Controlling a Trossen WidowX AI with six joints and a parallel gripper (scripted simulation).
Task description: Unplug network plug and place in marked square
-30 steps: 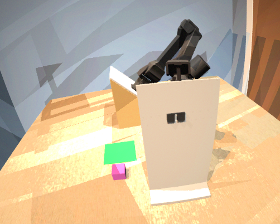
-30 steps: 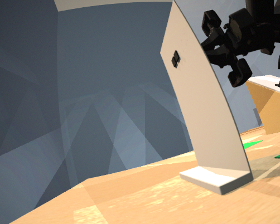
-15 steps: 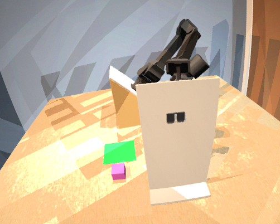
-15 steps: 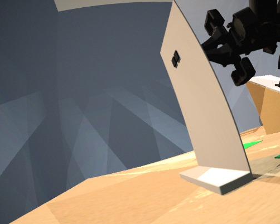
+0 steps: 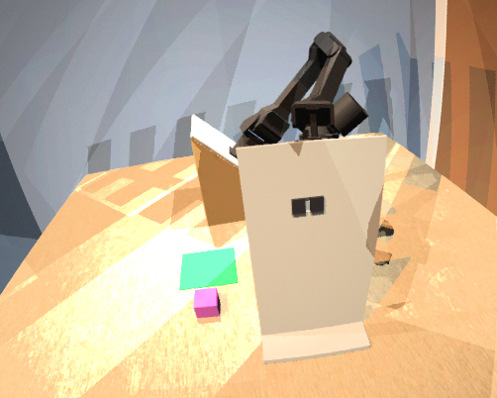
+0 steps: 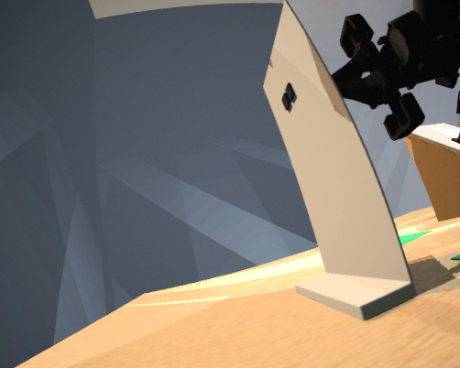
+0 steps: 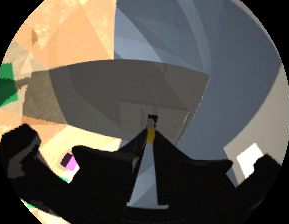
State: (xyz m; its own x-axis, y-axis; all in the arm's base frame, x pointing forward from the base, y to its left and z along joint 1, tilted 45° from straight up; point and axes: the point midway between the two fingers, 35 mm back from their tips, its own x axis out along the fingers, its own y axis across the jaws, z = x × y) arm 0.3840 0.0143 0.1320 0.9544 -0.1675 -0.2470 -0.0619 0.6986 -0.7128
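The pale upright panel (image 5: 310, 277) (image 6: 346, 201) (image 7: 90, 85) hides the plug and fingertips in the top view; the fingertips are hidden behind its edge in the exterior view. My gripper (image 7: 149, 132) is shut on the plug at the panel's face. In the wrist view a yellow part of the plug (image 7: 151, 136) shows between the fingertips, with a small grey part beyond it toward the dark socket opening (image 7: 153, 118). I cannot tell whether its nose is inside. A green square (image 5: 201, 269) lies flat on the table; another green patch (image 7: 5, 92) shows at the wrist view's left.
A small magenta cube (image 5: 206, 303) (image 7: 72, 161) sits beside the green square. A tan-sided block with a white top (image 5: 218, 193) (image 6: 447, 183) stands behind the panel in the top view. The panel's foot (image 5: 315, 343) (image 6: 346, 289) rests on the table.
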